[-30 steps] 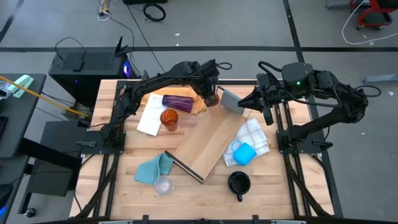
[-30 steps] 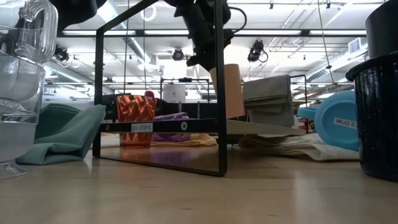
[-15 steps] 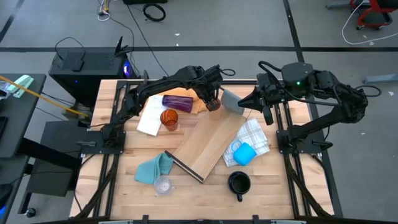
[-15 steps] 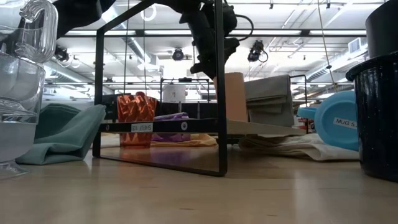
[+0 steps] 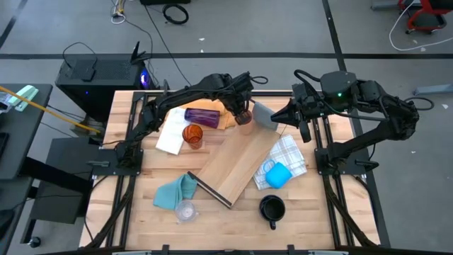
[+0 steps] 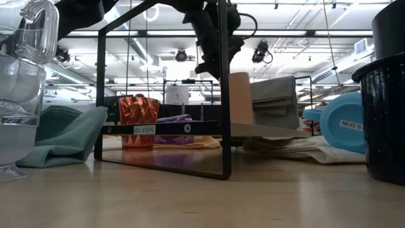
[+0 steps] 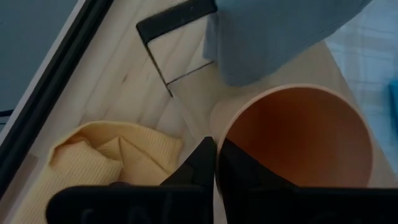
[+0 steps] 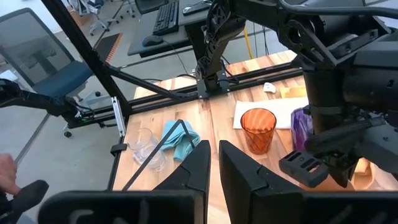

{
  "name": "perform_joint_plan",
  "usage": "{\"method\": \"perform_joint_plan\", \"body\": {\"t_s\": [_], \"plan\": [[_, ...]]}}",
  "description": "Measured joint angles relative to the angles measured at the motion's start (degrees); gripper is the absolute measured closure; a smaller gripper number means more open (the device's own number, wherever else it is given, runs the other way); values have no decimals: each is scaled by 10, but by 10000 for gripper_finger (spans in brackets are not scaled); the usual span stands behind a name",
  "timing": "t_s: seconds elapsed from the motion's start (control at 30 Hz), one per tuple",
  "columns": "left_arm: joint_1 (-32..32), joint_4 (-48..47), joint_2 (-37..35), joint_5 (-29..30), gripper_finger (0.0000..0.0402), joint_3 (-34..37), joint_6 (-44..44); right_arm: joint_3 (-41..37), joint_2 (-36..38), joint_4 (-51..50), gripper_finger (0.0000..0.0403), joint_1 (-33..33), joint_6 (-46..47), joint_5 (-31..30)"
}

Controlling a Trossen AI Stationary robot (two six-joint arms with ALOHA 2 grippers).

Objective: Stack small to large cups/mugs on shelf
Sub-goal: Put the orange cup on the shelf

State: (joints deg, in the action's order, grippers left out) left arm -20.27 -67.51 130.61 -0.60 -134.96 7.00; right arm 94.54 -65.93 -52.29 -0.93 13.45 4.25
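The tan cup (image 5: pixel 244 119) stands upright at the far end of the light-wood shelf (image 5: pixel 237 166), which lies slantwise across the table, right beside the grey cloth draped over its end frame (image 5: pixel 262 113). In the low view the cup (image 6: pixel 241 98) has its base at the board (image 6: pixel 266 130). My left gripper (image 7: pixel 215 163) comes down on the cup from above and is shut on its rim. My right gripper (image 8: pixel 212 168) hangs shut and holding nothing, high over the table's far right (image 5: pixel 282 115). My left gripper pinches the tan cup's rim (image 7: pixel 219 134) on the side away from the grey cloth. One finger (image 7: pixel 202 162) is outside the wall and the other inside. The fingers slant steeply down from above. The cup stays upright, its base at the shelf board.
A purple tumbler (image 5: pixel 202 113) lies on a yellow cloth, and an amber cup (image 5: pixel 192 134) stands near it. A teal cloth (image 5: pixel 175 191) and a clear cup (image 5: pixel 185 210) are near the front. A light blue mug (image 5: pixel 277 173) lies on a checked cloth, with a black mug (image 5: pixel 272 209) in front of it.
My left gripper has sunk a little with the tan cup and carried it closer to the grey cloth. The cup has stayed upright and now has its base down at the shelf board.
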Motion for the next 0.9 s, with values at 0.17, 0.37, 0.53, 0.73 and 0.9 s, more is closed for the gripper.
{"method": "perform_joint_plan", "body": {"t_s": [0.17,0.37,0.53,0.73,0.9], "plan": [[0,-1,-3,0,383,0,-8,0,0,0,362,0,-1,0],[0,-1,-3,0,372,0,-11,0,0,-5,362,0,-1,0],[-1,0,-3,-1,352,0,-9,0,0,-5,362,0,-1,0],[-1,0,-3,-1,334,0,-8,0,0,-5,362,0,-1,0],[-1,0,-3,-5,323,0,-8,0,0,-5,362,0,-1,0]]}}
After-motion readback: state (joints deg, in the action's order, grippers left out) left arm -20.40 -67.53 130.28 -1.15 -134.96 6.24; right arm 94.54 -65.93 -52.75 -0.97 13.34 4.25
